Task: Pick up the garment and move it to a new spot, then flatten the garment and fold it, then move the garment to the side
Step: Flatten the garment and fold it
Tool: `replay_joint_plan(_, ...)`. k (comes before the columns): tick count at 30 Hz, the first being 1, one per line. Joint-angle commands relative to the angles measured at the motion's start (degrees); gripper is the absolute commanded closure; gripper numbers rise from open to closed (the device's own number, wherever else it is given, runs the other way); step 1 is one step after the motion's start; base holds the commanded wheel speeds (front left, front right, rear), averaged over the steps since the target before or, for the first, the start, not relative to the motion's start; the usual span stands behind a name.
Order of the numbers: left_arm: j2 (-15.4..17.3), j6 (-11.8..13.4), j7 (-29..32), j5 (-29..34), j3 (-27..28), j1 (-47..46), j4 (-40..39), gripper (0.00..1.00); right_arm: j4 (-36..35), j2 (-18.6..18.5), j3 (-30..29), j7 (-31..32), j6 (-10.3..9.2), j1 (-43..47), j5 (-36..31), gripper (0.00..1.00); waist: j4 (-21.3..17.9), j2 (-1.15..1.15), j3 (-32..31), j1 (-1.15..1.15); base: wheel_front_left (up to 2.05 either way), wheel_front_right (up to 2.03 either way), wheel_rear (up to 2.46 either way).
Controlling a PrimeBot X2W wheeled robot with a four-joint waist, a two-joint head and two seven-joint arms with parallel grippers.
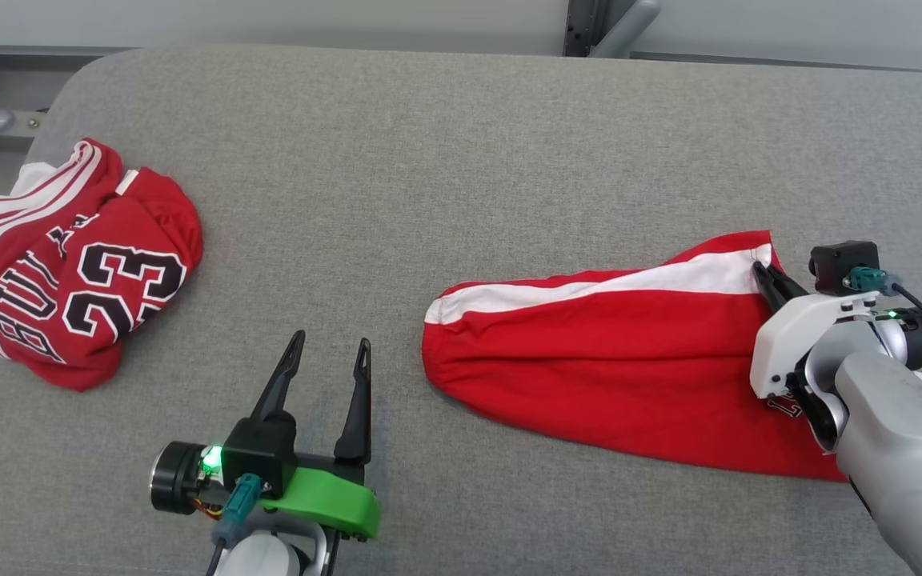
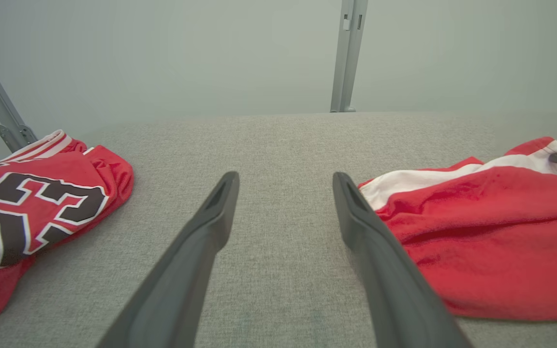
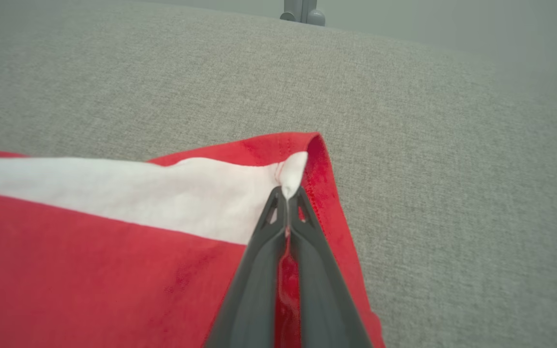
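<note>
Shorts (image 1: 605,360), red with a white stripe, lie on grey worktop (image 1: 461,144). Right gripper (image 3: 289,193) at the shorts' far right corner, fingers pinched tight on the stripe's hem. Left gripper (image 1: 329,346) just left of the shorts, fingers wide, holding nothing. Red jersey (image 1: 85,272) well left of the shorts.
</note>
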Motion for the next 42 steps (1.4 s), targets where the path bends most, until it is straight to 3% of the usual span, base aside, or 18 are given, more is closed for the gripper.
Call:
replay_joint_plan(1, 0.00, -0.34, -0.16, 0.45, 0.29, 0.48, 0.41, 0.00, -0.44, -0.71, 0.50, -0.69, 0.00, -0.23, 0.60, 1.00, -0.65, 0.00, -0.57, 0.00, 0.00, 0.00, 0.00)
replay_joint_plan(10, 0.23, -1.66, -0.15, -0.01, 1.08, -1.37, 5.02, 0.00, -5.96, -4.61, 2.18, -2.43, -0.01, 6.14, 3.17, 1.00, -4.28, 0.00, -2.95, 0.00, 0.00, 0.00, 0.00)
replay_joint_plan(13, -0.07, -2.96, 0.40, -3.70, 1.54, -3.42, 7.05, 0.00, -7.76, -5.53, 1.45, -2.76, -0.01, 8.71, 2.56, 1.00, -5.63, 0.00, -3.80, 0.00, 0.00, 0.00, 0.00)
replay_joint_plan(17, -0.44, -5.63, 5.74, -9.18, 0.20, -7.52, 9.70, 0.00, -9.50, -5.68, 0.39, -2.79, -0.01, 11.51, 0.38, 1.00, -7.10, 0.00, -4.64, 0.00, 0.00, 0.00, 0.00)
replay_joint_plan(21, -0.37, -6.65, 12.89, -15.00, -0.97, -13.54, 13.64, 0.00, -11.15, -4.80, -0.91, -2.82, -0.01, 13.49, -2.01, 1.00, -7.87, 0.00, -4.81, 0.00, 0.00, 0.00, 0.00)
replay_joint_plan(33, -0.40, -3.73, 28.53, -32.10, -13.22, -30.65, 28.70, 0.00, -12.53, -2.25, -1.16, -2.79, 0.00, 11.87, -6.08, 1.00, -10.77, 0.00, -0.63, 0.00, 0.00, 0.00, 0.00)
replay_joint_plan(42, -0.39, 0.89, 31.91, -33.35, -19.44, -36.25, 36.86, 0.00, -12.13, -1.19, -0.43, -2.80, -0.01, 10.80, -6.69, 1.00, -12.06, 0.00, -0.12, 0.00, 0.00, 0.00, 0.00)
